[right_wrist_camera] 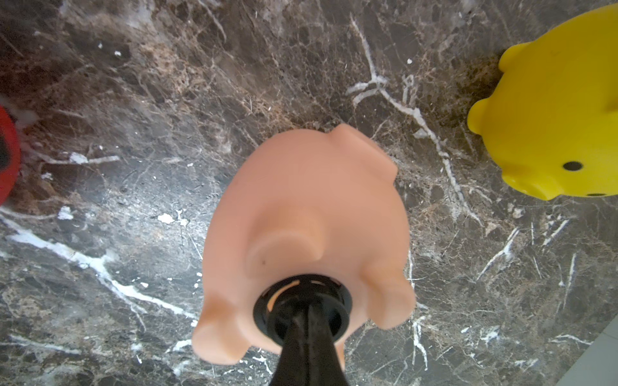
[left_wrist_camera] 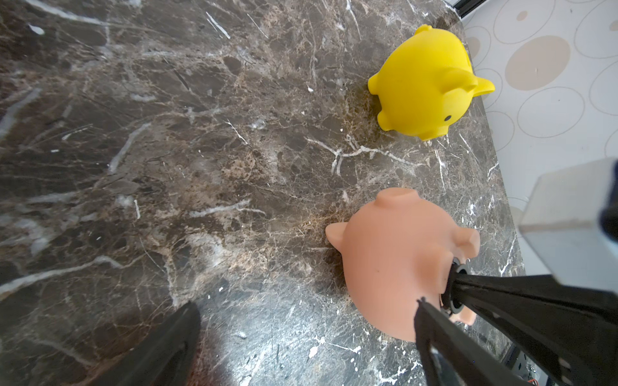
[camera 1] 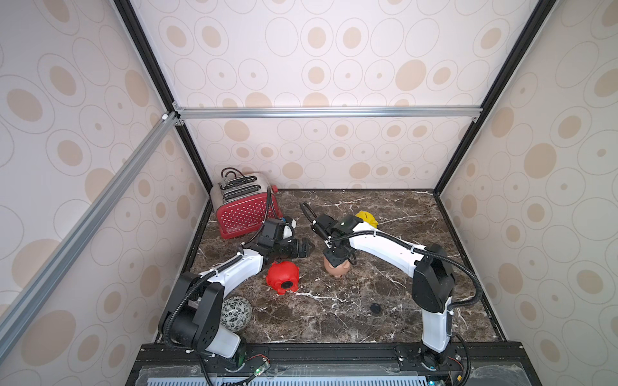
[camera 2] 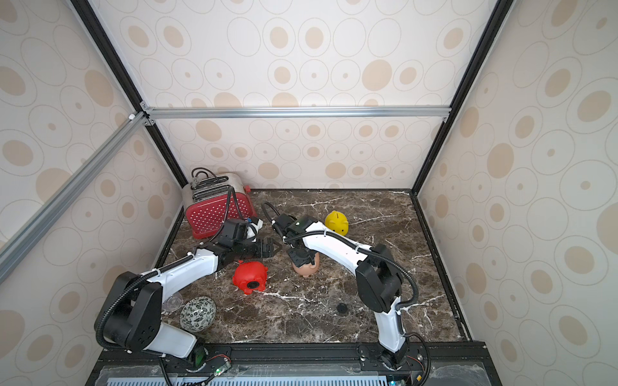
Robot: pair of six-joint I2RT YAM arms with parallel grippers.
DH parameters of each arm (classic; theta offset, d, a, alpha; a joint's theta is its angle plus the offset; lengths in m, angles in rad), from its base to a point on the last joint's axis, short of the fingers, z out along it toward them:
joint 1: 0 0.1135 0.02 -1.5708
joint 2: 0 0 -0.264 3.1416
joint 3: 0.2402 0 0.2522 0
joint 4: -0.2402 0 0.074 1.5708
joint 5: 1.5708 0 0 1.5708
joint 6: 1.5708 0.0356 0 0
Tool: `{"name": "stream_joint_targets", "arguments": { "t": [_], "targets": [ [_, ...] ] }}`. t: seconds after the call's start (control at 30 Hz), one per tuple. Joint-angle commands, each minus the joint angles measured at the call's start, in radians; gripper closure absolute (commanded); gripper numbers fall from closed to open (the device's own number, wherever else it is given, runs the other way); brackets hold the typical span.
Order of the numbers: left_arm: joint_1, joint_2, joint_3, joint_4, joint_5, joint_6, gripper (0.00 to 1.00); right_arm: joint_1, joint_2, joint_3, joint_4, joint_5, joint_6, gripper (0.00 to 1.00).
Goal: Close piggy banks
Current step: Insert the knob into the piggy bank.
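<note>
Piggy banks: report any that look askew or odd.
Two are off their feet. The red pig lies tipped, belly hole showing. The peach pig lies belly-up under the shut right gripper, tips on a black plug. The yellow pig stands upright. A black disc lies loose in front.

In both top views a red toaster (camera 1: 239, 214) (camera 2: 209, 214) with white dots, a silver top and a black cord coiled on it stands at about ten o'clock on the dark marble surface (camera 1: 394, 207), in the back corner. A black-and-white patterned ball (camera 1: 238, 312) (camera 2: 198, 314) rests at about eight o'clock near the left edge. Cream walls (camera 1: 334, 60) printed with tan ovals rise around the surface, crossed by silver frame bars (camera 1: 327, 112).
</note>
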Motion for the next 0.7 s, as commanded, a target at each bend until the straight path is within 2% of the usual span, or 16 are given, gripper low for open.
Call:
{"name": "stream_joint_targets", "arguments": {
  "t": [0.0, 0.67],
  "targets": [
    [0.004, 0.008, 0.004, -0.01, 0.008, 0.024, 0.01, -0.007, 0.05, 0.01, -0.019, -0.001, 0.002, 1.0],
    [0.005, 0.02, 0.005, -0.004, 0.016, 0.024, 0.01, -0.012, 0.038, 0.015, -0.005, -0.036, 0.012, 1.0]
  ]
}}
